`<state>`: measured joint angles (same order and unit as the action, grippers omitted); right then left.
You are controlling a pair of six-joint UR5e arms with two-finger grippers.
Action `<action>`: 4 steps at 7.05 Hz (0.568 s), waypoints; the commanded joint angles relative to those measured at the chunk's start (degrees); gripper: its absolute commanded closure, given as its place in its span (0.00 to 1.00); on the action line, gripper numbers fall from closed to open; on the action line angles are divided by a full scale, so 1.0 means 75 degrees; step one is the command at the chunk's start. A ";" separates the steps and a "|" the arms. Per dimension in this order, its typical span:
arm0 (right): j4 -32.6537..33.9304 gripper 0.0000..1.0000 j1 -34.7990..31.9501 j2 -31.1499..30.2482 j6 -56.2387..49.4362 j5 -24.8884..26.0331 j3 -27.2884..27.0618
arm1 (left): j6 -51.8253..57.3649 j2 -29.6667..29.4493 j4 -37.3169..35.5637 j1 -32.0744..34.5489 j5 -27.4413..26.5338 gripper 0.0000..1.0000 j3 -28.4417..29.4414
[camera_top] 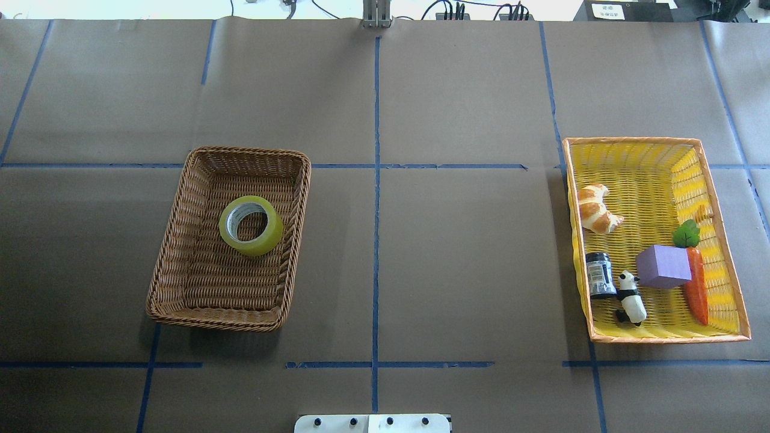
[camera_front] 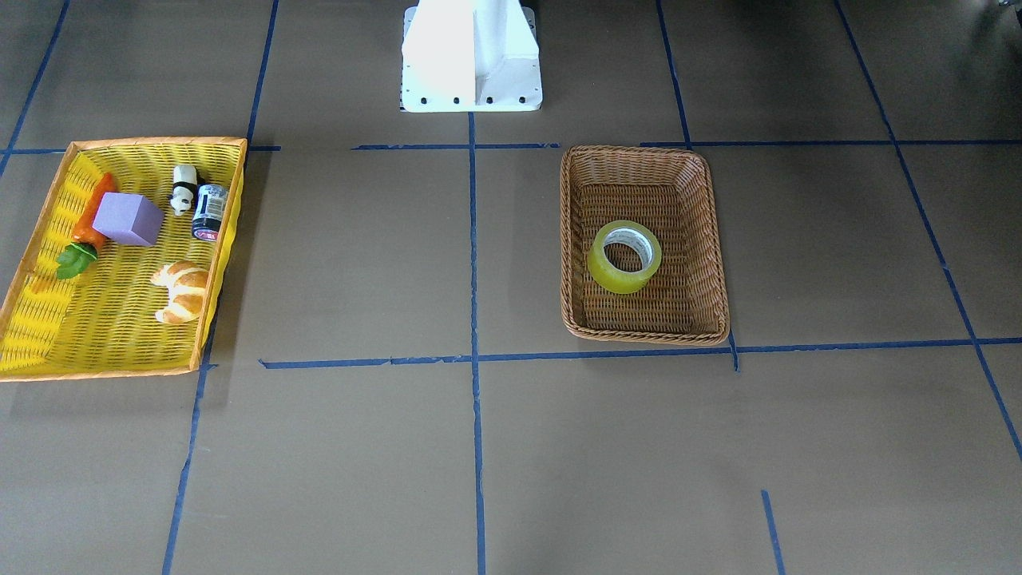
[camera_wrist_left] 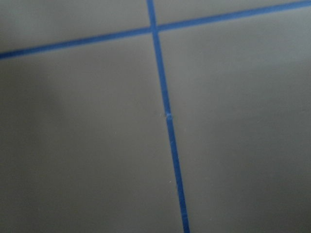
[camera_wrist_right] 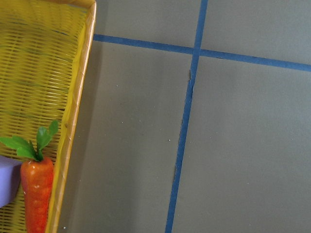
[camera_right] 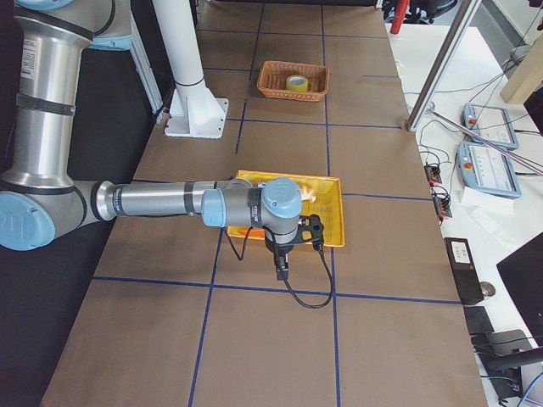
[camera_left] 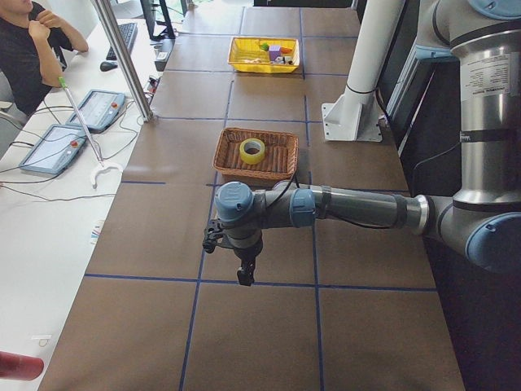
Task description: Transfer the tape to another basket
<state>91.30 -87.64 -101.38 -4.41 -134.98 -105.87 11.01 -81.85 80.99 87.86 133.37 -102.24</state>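
Note:
The yellow-green tape [camera_top: 272,236] lies flat inside the brown wicker basket [camera_top: 204,282] on the robot's left half of the table, also seen in the front view as tape [camera_front: 619,276] in basket [camera_front: 639,200]. Neither gripper shows in the overhead or front view. The left gripper [camera_left: 245,275] hangs over bare table well short of the brown basket [camera_left: 281,163], and I cannot tell whether it is open or shut. The right gripper [camera_right: 281,271] hangs beside the yellow basket [camera_right: 327,216], and I cannot tell its state either. The left wrist view shows only table, the right one also part of the yellow basket, and neither shows fingers.
The yellow, orange-rimmed basket [camera_top: 637,174] on the right holds a croissant [camera_top: 595,210], a dark jar [camera_top: 600,275], a panda figure [camera_top: 630,297], a purple block [camera_top: 663,267] and a carrot [camera_top: 696,288]. The robot base [camera_front: 471,56] stands at the table's edge. An operator [camera_left: 32,49] sits beside the table.

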 commanded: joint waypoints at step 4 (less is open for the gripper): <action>-0.0010 0.00 0.0002 -0.0007 0.0002 -0.0002 -0.0005 | -0.0062 0.0355 0.0217 -0.0020 -0.0052 0.00 0.0143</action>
<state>91.24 -87.64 -101.39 -4.40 -135.00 -105.95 10.58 -79.69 82.64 87.78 133.25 -101.30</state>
